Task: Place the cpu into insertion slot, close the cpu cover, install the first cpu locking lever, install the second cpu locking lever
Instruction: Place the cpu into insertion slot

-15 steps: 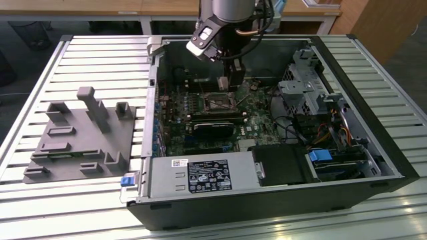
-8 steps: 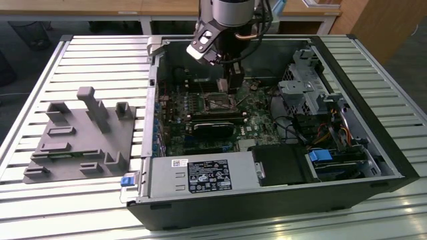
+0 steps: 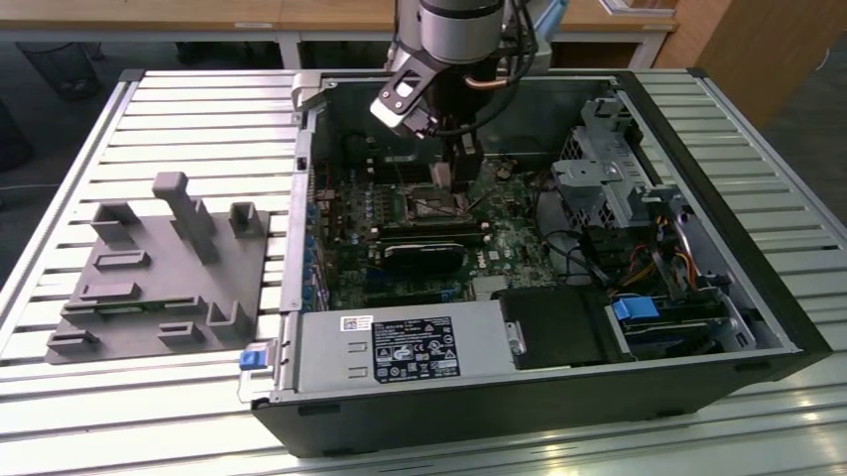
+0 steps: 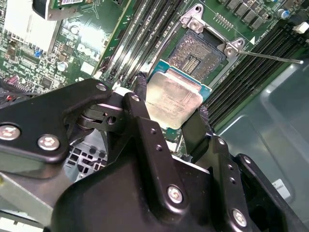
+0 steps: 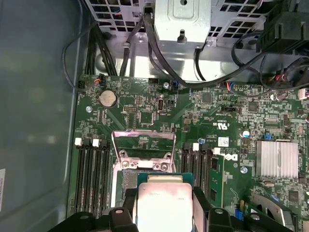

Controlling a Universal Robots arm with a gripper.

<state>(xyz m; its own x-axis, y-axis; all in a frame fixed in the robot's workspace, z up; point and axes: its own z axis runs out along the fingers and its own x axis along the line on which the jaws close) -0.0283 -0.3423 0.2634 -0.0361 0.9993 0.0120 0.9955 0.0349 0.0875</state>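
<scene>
One step underway: cpu [image 4: 175,98] placement.
Claw [image 4: 170,107] clamps cpu just short of open insertion slot [image 4: 195,58]; seating likely needs square alignment.

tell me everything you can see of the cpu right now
The cpu is a small flat square chip: a pale silvery-beige metal lid on a thin green board. It is clamped at opposite edges between the black fingers of the tool, held short of the open insertion slot, not seated in it.
</scene>
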